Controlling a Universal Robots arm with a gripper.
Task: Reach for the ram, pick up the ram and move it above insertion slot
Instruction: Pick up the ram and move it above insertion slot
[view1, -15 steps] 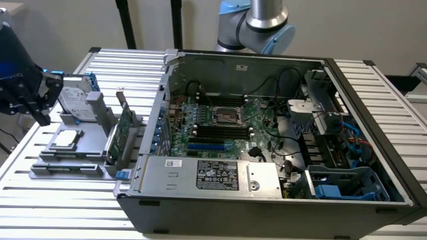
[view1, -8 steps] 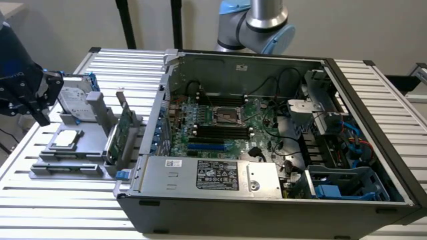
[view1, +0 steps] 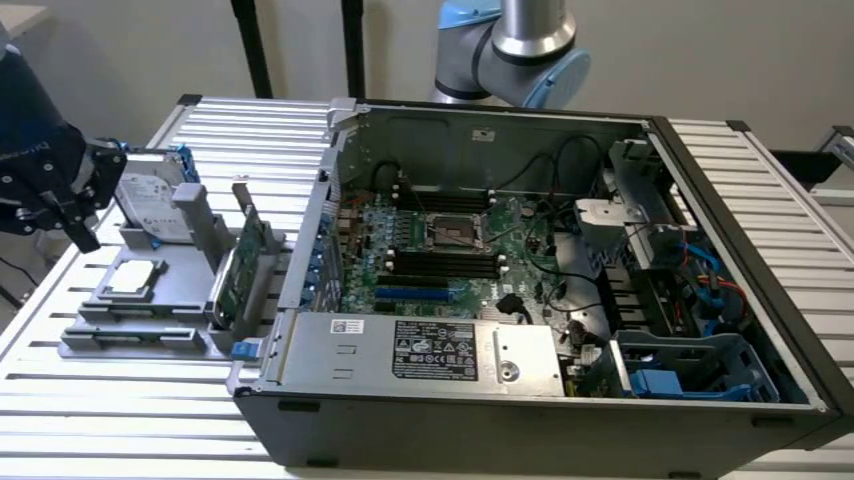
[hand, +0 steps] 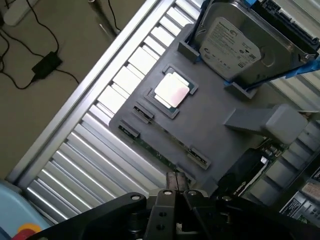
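Ram sits edge-up in the grey fixture tray, a thin green strip of circuit board. Small clips hold it along the tray's edge farthest from the hard drive, on the other side of the pale square processor chip at the tray's middle. Its long axis runs along that edge, so only its narrow top edge faces upward.

The gripper hangs over that same edge of the tray, toward one end of the strip. Its two black fingers are pressed flat together and hold nothing. From here I'd judge the ram lies well below and slightly inward of the fingertips. They do not touch it.

The tray is matte moulded plastic with raised pockets. It rests on a slatted aluminium table with shiny ribs. A larger green card stands upright on the tray's side nearest the open computer case.

That case stands just beside the tray, on the exterior view's right. The insertion slot is one of several parallel black plastic channels on the motherboard, well apart from the tray and the gripper.
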